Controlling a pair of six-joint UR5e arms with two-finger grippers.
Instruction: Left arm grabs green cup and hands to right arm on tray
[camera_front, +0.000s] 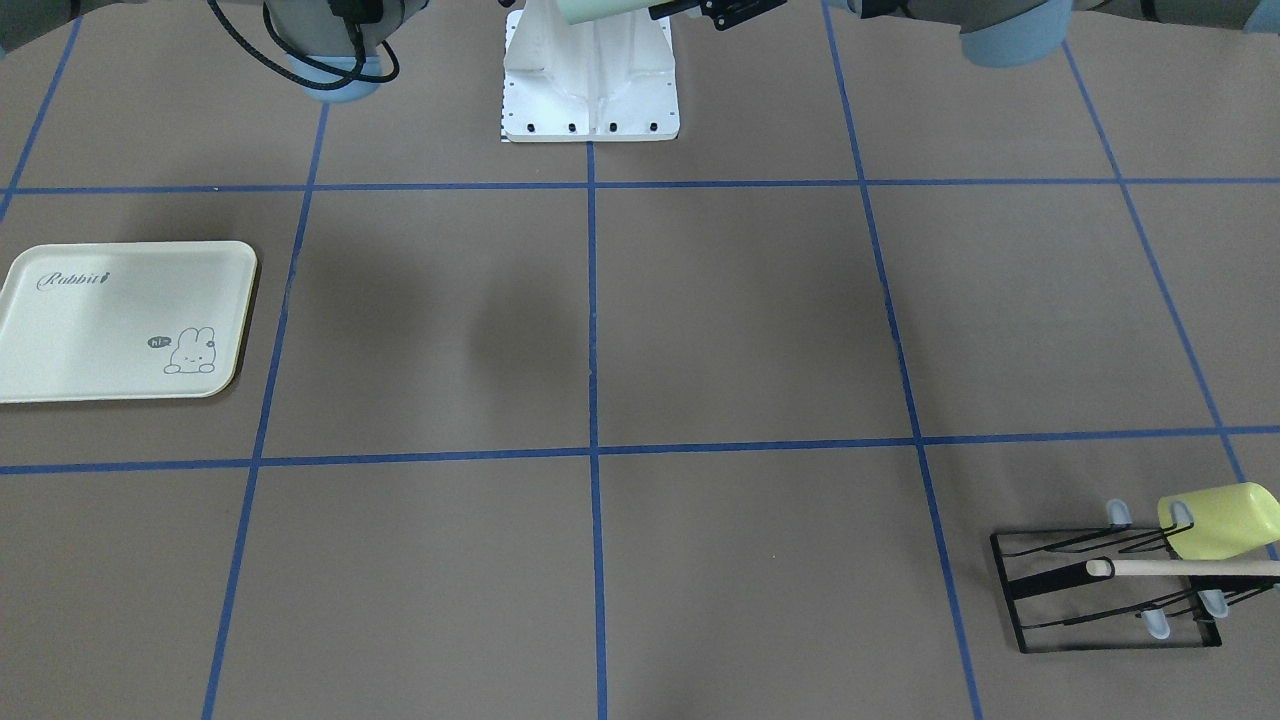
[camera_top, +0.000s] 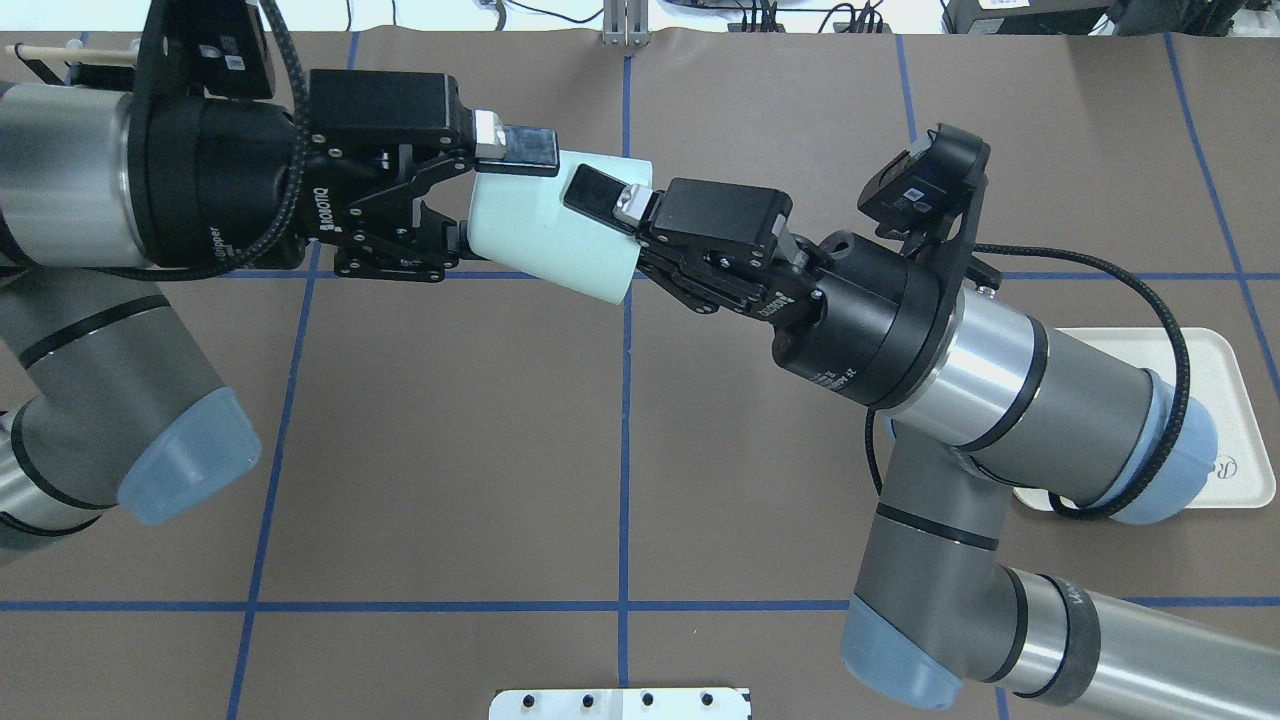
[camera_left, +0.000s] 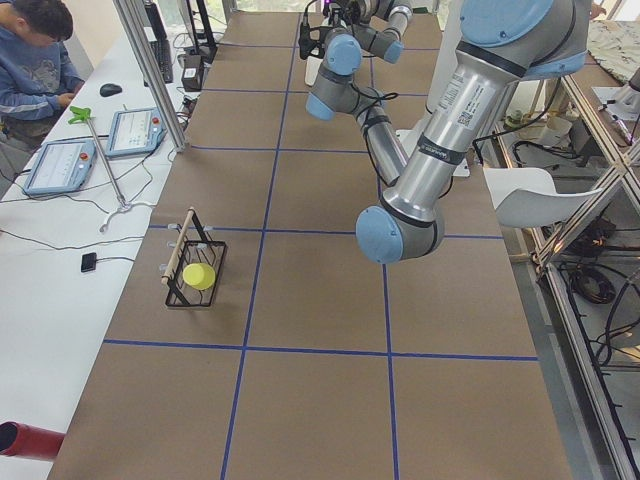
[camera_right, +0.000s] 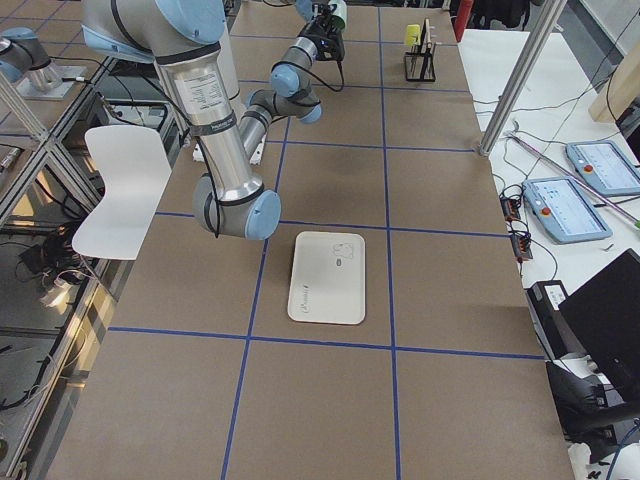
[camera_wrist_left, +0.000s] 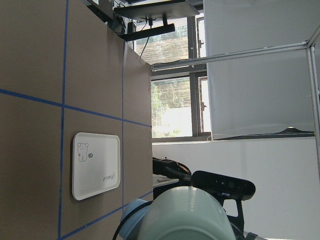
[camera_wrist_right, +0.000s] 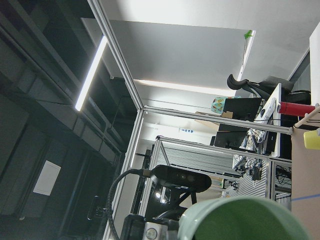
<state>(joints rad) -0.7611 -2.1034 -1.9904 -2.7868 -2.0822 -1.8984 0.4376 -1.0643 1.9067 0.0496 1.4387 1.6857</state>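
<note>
The pale mint-green cup (camera_top: 550, 235) lies on its side, held high above the table's middle. My left gripper (camera_top: 492, 200) is open at its base end, one finger (camera_top: 520, 150) on its upper edge. My right gripper (camera_top: 612, 240) reaches the cup's wide rim end from the right. One of its fingers (camera_top: 592, 196) lies over the cup wall and the other is hidden by the cup, so I cannot tell whether it grips. The cup fills the bottom of the left wrist view (camera_wrist_left: 185, 215) and the right wrist view (camera_wrist_right: 245, 220). The cream Rabbit tray (camera_front: 120, 320) lies flat and empty under my right arm (camera_top: 1225, 400).
A black wire rack (camera_front: 1100, 590) at the far left corner of the table holds a yellow-green cup (camera_front: 1220, 520) and a wooden rod (camera_front: 1180, 568). The white robot base (camera_front: 590, 80) stands at the table's back edge. An operator sits at a side desk (camera_left: 35, 50).
</note>
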